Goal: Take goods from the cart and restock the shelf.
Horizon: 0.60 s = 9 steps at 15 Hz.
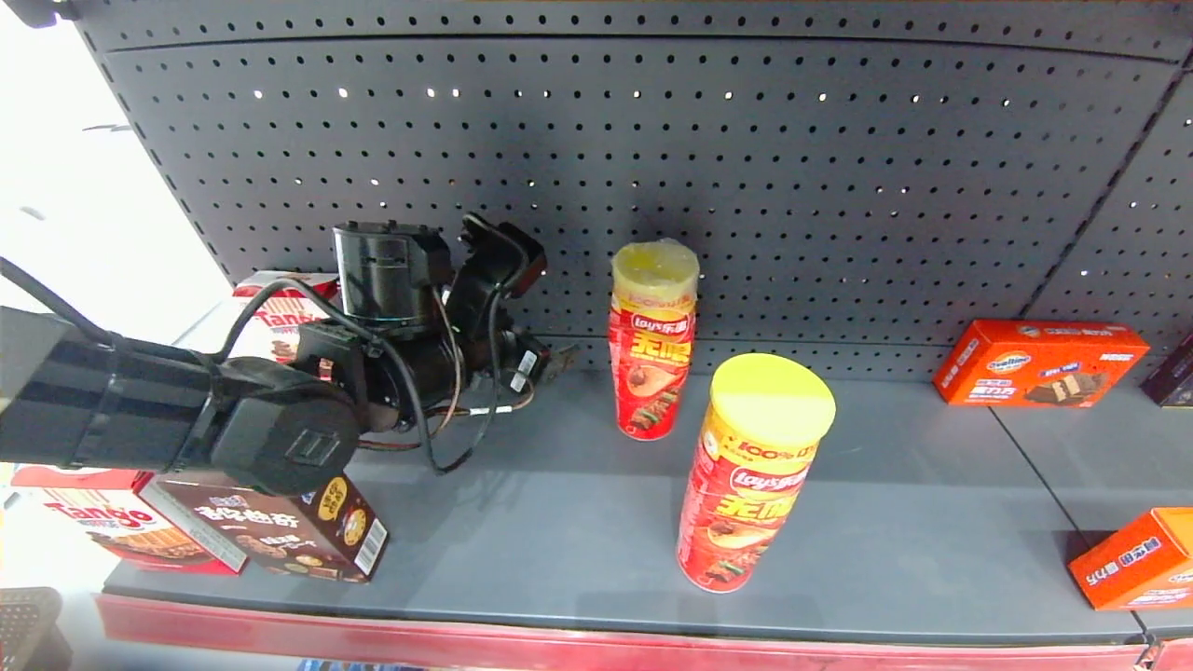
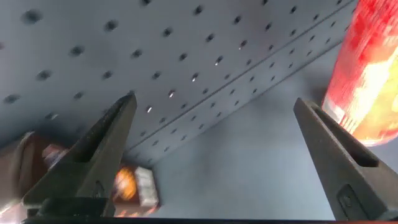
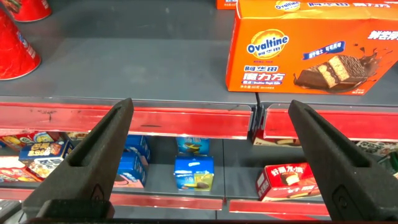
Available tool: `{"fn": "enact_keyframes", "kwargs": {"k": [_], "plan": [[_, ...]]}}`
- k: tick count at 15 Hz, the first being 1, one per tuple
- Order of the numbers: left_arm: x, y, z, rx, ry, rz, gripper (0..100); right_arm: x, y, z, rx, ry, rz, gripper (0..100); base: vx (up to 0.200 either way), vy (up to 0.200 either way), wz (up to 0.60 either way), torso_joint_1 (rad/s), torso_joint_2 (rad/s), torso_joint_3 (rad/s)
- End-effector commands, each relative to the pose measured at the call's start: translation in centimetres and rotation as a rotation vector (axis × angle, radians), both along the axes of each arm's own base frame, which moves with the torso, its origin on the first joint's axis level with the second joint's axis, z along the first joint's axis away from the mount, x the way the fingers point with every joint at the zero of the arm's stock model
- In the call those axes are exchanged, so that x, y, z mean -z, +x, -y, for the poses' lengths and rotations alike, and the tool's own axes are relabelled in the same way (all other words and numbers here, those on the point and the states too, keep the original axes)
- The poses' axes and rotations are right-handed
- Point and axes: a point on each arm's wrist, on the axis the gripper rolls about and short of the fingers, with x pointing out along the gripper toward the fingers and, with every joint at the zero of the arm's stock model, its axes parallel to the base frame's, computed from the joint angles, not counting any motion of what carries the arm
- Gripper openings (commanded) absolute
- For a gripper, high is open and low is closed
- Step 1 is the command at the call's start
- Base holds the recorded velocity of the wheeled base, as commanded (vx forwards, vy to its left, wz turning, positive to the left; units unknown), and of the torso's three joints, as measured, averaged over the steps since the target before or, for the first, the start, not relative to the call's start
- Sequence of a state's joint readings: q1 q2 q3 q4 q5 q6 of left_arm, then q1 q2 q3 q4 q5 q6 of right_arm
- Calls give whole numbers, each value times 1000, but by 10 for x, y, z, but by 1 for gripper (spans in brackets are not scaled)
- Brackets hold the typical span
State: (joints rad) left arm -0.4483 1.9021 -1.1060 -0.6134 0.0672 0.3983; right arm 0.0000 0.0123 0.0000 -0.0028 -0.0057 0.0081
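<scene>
Two red chip cans with yellow lids stand upright on the grey shelf (image 1: 559, 522): one at the back (image 1: 654, 340), one nearer the front (image 1: 755, 471). My left gripper (image 1: 541, 308) is over the shelf by the pegboard, just left of the back can and apart from it. In the left wrist view this gripper (image 2: 214, 102) is open and holds nothing, and a red can (image 2: 367, 74) stands beside one finger. My right gripper (image 3: 211, 107) is open and holds nothing, out in front of the shelf's red front edge (image 3: 186, 118), below an orange box (image 3: 317, 46).
Wafer boxes (image 1: 93, 527) and a brown cookie box (image 1: 280, 531) lie at the shelf's left under my left arm. Another box (image 1: 280, 317) stands behind them. Orange boxes lie at the right back (image 1: 1039, 362) and right front (image 1: 1132, 559). Lower shelves hold small boxes (image 3: 194, 173).
</scene>
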Motion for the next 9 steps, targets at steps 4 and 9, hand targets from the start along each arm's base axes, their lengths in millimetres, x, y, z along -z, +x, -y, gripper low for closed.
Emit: {"fn": "enact_keyframes", "kwargs": {"k": [4,9], "plan": [[21,7,19,12,-23,-47,100,0,0,0,0,0,-1,100,0,0,0,0,0,0],[22,5,32,39,-48,-53,100,0,0,0,0,1,-1,100,0,0,0,0,0,0]]}}
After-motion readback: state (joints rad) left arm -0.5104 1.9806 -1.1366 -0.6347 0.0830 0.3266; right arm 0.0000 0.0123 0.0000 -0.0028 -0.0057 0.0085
